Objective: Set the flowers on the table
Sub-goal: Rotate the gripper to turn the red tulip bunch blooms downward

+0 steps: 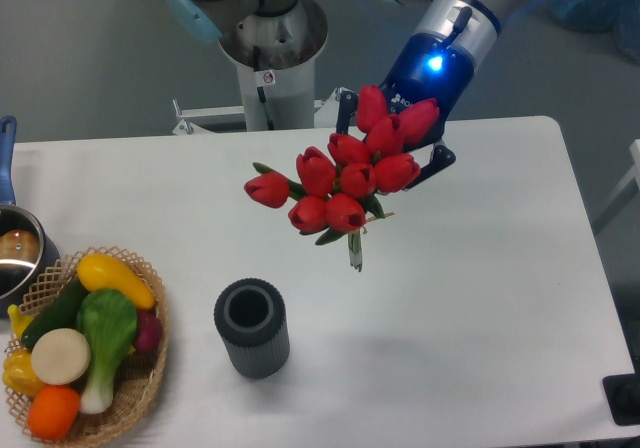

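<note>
- White lettering on the blue gripper body [428, 80], right behind the jaws — only "RO" shows, the rest is hidden by tulips.
- A small sticker on the arm's base column [268, 78] — too tiny to read.

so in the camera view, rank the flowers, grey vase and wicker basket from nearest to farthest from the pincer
1. The flowers: right at the pincer, buds covering its fingers, held above the table.
2. The grey vase: upright, below and left of the bunch, toward the front edge.
3. The wicker basket of toy vegetables: far at the front left corner.
</note>
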